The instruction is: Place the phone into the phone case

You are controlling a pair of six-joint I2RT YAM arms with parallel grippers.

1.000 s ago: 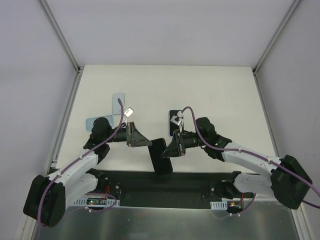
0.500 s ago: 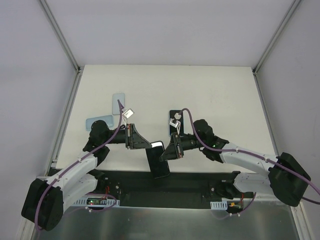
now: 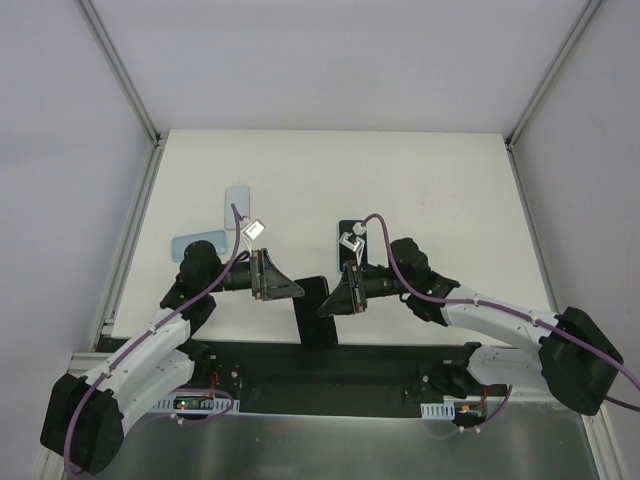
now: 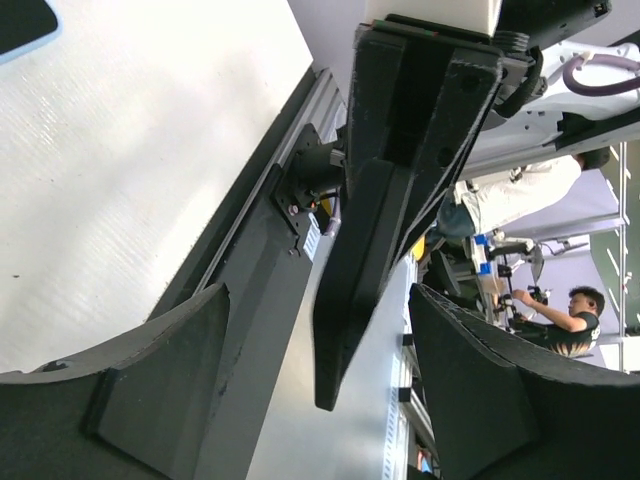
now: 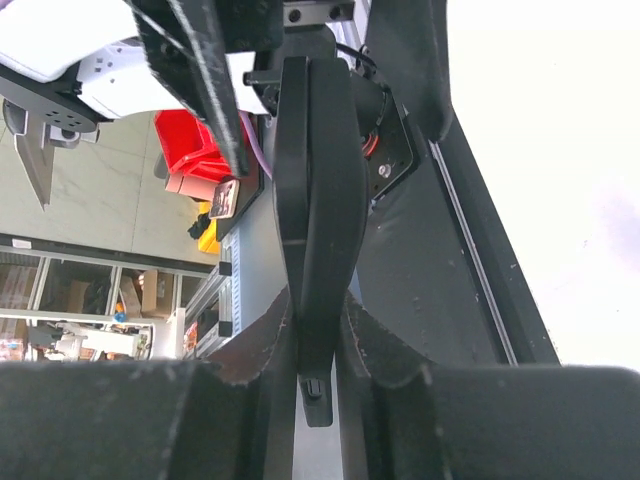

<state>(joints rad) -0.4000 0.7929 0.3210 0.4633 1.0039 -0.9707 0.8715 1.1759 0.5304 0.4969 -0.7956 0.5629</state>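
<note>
A black phone (image 3: 312,312) hangs edge-up over the table's near edge, with my right gripper (image 3: 326,304) shut on it. In the right wrist view the phone (image 5: 318,200) is pinched between both pads and shows two black layers splitting apart upward, apparently phone and phone case; I cannot tell which layer is which. My left gripper (image 3: 299,288) faces it from the left and is open. In the left wrist view the black slab (image 4: 380,200) stands between the spread fingers (image 4: 170,380), touching neither.
Two light blue cases lie on the table's left, one (image 3: 237,207) farther back and one (image 3: 197,244) beside the left arm. A black flat item (image 3: 345,238) lies behind the right gripper. The black base rail (image 3: 400,360) runs under the phone.
The left gripper closed on the phone's left edge half a second ago and has now opened and let go. The right gripper kept its grip; the phone shifted slightly left.
</note>
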